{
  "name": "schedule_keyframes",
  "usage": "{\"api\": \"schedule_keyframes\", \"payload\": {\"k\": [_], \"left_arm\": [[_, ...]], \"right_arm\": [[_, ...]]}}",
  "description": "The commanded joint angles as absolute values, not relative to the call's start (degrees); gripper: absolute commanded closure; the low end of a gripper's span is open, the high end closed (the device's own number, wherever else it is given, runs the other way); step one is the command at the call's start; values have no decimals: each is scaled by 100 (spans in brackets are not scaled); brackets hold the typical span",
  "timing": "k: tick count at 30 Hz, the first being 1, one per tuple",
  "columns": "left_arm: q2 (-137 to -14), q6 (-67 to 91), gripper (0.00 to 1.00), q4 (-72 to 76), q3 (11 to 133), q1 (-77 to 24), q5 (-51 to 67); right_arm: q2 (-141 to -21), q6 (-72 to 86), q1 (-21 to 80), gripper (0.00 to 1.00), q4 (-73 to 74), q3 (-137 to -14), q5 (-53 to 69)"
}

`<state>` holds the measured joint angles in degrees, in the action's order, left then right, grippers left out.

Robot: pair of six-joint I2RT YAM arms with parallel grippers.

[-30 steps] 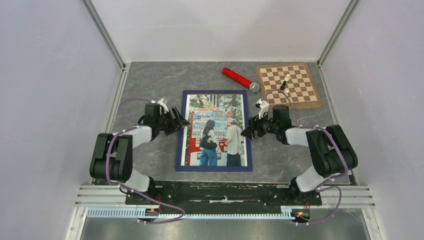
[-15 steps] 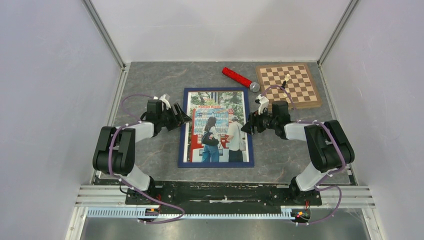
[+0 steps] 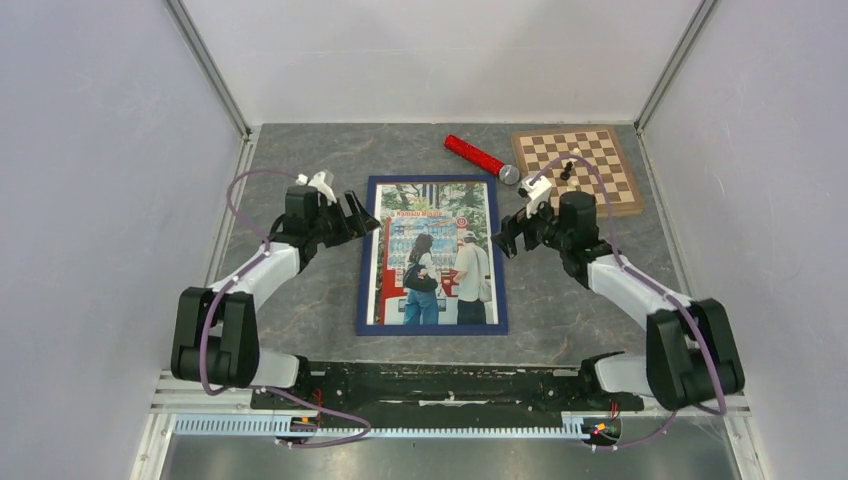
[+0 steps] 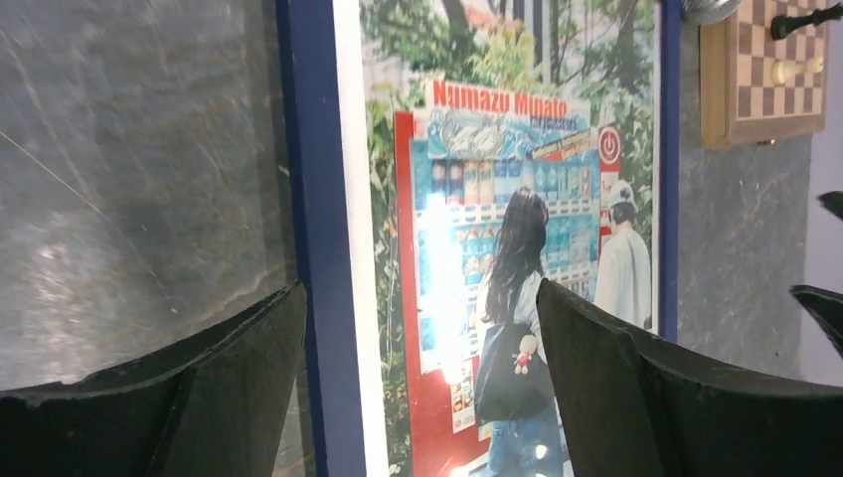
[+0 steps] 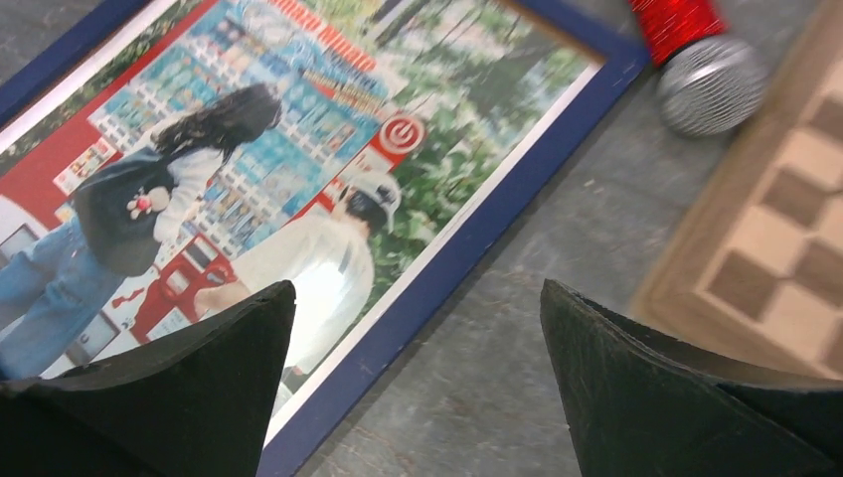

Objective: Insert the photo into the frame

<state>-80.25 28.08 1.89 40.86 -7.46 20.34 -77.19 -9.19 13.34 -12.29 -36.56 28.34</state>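
Observation:
The photo (image 3: 432,255) lies face up inside the dark blue frame (image 3: 362,295), flat on the grey table in the middle. My left gripper (image 3: 358,215) is open and empty over the frame's upper left edge. In the left wrist view its jaws (image 4: 420,298) straddle the blue border (image 4: 308,199) and part of the photo (image 4: 497,199). My right gripper (image 3: 505,235) is open and empty at the frame's upper right edge. In the right wrist view it (image 5: 418,293) spans the blue border (image 5: 477,229) and bare table beside the photo (image 5: 249,149).
A red-handled microphone with a silver mesh head (image 3: 480,158) lies just beyond the frame's top right corner and also shows in the right wrist view (image 5: 711,79). A wooden chessboard (image 3: 600,185) with three chess pieces (image 3: 570,165) sits at the back right. Walls close in both sides.
Both grippers have moved toward the far end of the frame, and both arms have stretched out. The frame with the photo shifted slightly away and to the right early on, then stayed still.

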Motion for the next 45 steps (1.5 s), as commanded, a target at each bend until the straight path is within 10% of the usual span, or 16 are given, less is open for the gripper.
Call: {"api": "schedule_keyframes", "payload": {"k": [1,23,45], "left_arm": [[-7632,2092,8,-515,4675,-588,1473],[-5849,1213,0,-850,5438,-186,-694],[-4988,417,0,-2011,4970,-184,112]], "right_arm": [[-6906,-1360,1338,3,-1076,-3619,2105],[-5567,-1228,1326,2,-550,-3340,35],[-4905,-822,1108,2,-515,-2861,-382]]}}
